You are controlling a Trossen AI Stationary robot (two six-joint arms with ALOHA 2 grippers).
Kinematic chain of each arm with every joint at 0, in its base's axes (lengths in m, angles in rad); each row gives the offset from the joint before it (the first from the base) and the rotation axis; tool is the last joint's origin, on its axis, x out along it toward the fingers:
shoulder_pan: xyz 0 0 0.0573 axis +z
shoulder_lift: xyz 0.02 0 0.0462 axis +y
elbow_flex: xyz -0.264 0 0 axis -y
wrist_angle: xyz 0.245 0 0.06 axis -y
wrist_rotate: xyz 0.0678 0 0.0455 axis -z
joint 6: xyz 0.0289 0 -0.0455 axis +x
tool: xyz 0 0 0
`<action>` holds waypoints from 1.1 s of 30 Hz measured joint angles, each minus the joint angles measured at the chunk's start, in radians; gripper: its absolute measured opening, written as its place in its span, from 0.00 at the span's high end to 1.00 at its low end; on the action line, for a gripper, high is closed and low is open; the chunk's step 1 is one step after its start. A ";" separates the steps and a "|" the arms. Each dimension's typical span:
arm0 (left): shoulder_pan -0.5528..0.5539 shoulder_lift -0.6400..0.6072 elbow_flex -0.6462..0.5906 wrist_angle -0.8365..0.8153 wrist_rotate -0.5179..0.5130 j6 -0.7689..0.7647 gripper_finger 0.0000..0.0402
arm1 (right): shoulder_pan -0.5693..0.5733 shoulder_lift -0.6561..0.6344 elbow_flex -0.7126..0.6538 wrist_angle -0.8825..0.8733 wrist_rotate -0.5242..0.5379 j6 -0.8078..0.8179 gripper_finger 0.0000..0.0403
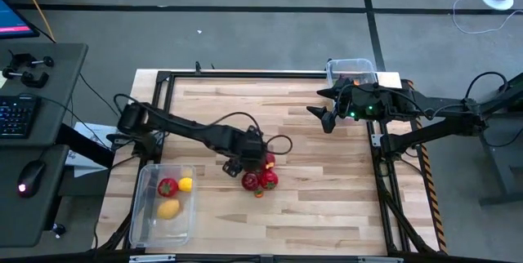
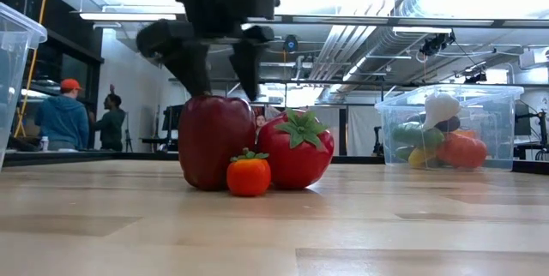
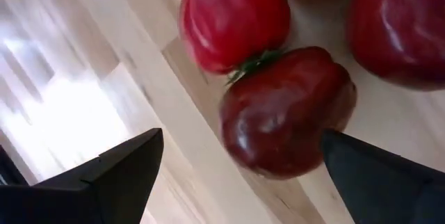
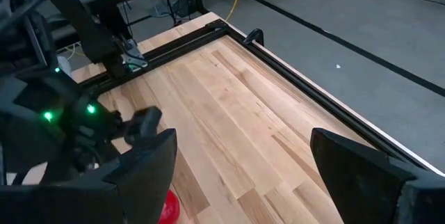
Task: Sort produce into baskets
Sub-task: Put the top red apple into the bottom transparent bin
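A cluster of red produce lies on the wooden table near its middle: a dark red fruit, a red strawberry-like one and a small orange-red one. My left gripper is open just above the dark red fruit, one finger on either side of it; it also shows in the low view. My right gripper is open and empty at the far right, near the far clear basket, which holds several produce pieces. The near-left clear basket holds a red piece and two yellow ones.
A black frame runs along the table's edges. Bare wood lies between the cluster and the table's near right part. People stand in the room behind the table. A desk with a keyboard and mouse stands left of the table.
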 joint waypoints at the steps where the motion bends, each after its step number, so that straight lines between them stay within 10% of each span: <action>1: 0.000 0.010 0.001 0.003 0.009 0.028 0.07 | 0.000 0.000 0.000 -0.001 0.000 0.000 0.20; 13: 0.036 0.074 0.000 0.020 0.169 0.217 0.07 | 0.000 0.000 0.000 -0.007 0.000 0.026 0.20; 33: 0.086 0.150 0.000 0.057 0.130 0.234 0.14 | 0.000 0.000 0.000 -0.008 0.000 0.052 0.20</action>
